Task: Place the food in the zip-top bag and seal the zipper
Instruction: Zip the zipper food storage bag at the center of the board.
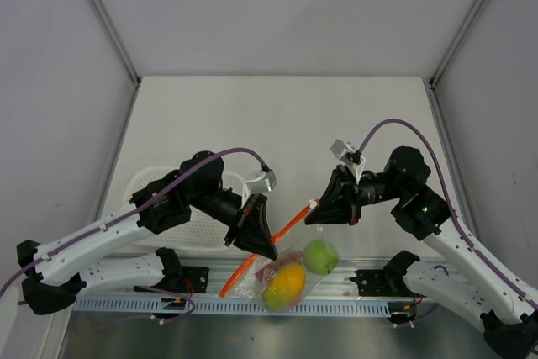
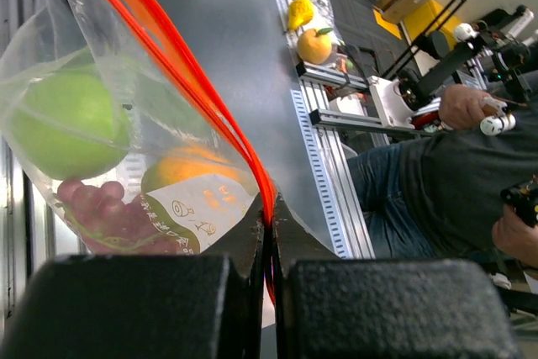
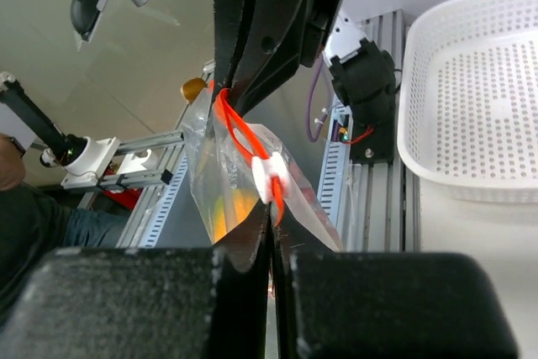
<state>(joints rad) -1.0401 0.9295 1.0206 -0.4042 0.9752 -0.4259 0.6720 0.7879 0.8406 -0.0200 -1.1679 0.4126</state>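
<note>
The zip-top bag (image 1: 303,278) hangs just off the worktop's (image 1: 277,124) near edge, at 6 o'clock in the top view. It holds the green apple (image 1: 320,256), the mango (image 1: 284,285) and the grapes (image 1: 267,269). Its zipper (image 1: 290,226) stretches from 7 to 1 o'clock. The left fingers (image 1: 262,245) are pinched on the strip partway along, and the right fingers (image 1: 316,208) are pinched on its 1 o'clock end. A white basket (image 1: 147,187) lies at the bag's 10 o'clock.
</note>
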